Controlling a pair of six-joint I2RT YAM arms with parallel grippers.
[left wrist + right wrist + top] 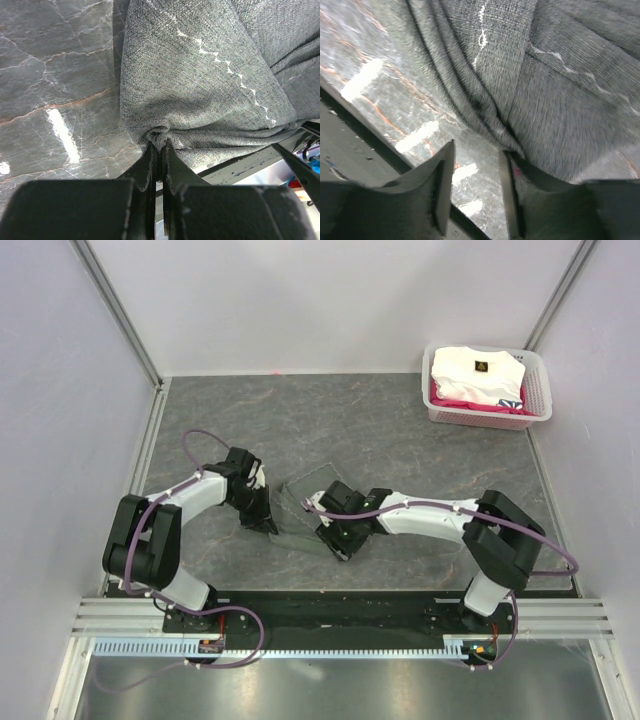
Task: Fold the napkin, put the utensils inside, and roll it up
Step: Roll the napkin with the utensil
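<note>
The thin grey-green woven napkin (300, 502) with a pale zigzag hem lies creased mid-bench, between the two hands. The left wrist view shows the left hand (159, 150) pinched tight on a gathered edge of the cloth. The right wrist view shows the right hand (477, 150) with jaws apart, the bare grey marbled bench (420, 115) visible between them and cloth brushing one finger. Only the top view shows the white plastic basket (480, 420) in the far right corner.
</note>
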